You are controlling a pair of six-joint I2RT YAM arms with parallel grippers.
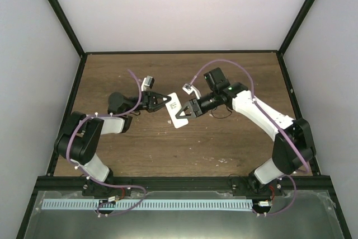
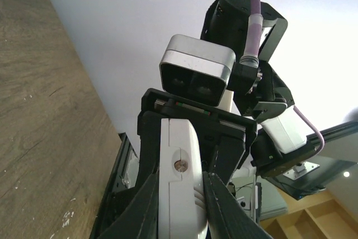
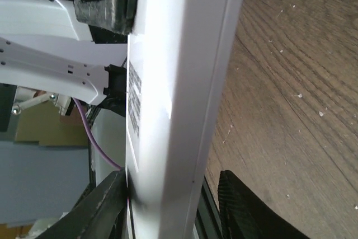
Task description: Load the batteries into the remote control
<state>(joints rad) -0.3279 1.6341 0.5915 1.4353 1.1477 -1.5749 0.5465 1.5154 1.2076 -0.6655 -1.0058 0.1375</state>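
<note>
A: While both arms lean in over the middle of the table [image 1: 224, 144], where is the remote control [image 1: 178, 111]?

B: Up off the wood, between the two hands. The left hand [image 1: 163, 102] has it from the left, and the right hand [image 1: 187, 108] meets it from the right.

A: Is the left hand really holding it?

B: Yes. In the left wrist view its two dark fingers [image 2: 146, 211] are pressed against the white body from both sides, pinching one end. A small round screw-like spot sits in the face turned to that camera.

A: And the right hand?

B: Spread, with the remote control standing between its fingers. In the right wrist view, the finger at the left of that view [image 3: 106, 205] lies against the white shell. The other finger [image 3: 246, 211] stands just beside the shell, with a thin dark gap between them. It straddles the remote control without pinching it.

A: How does the remote control lie?

B: Seen from above it is tilted, with a broad white face and a small dark printed patch turned up. Its far end is at the left hand. I cannot tell where the display side is.

A: Anything else nearby?

B: Purple cables [image 1: 224, 61] loop over both arms, and white flecks [image 3: 299, 95] dot the wood.
</note>
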